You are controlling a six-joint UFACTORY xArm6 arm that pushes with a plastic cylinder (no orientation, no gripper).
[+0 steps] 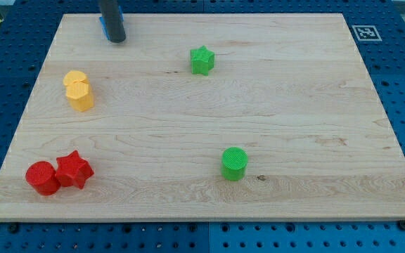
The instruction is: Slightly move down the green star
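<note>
Nearest the camera, at the view's bottom left and far below-left of the green star (202,60), a red cylinder (41,177) sits touching a red star (73,169) on its right. Above them, still well to the left of the green star and a little lower than it, lies a yellow block (79,91) whose shape I cannot make out for sure. Further up, at the bench (308,105) top edge, my tip (115,39) rests left of the green star and slightly above it, well apart from it, with a sliver of a blue block (103,23) showing behind the rod. There are no jaws on this rod, so nothing is held.

The green star itself stands in the upper middle of the bench, untouched. Far below it and a little right stands a green cylinder (234,163).

I judge this the approach step: the push has not begun. Next, my tip should travel right to a spot just above the green star, then nudge it briefly toward the view's bottom.
</note>
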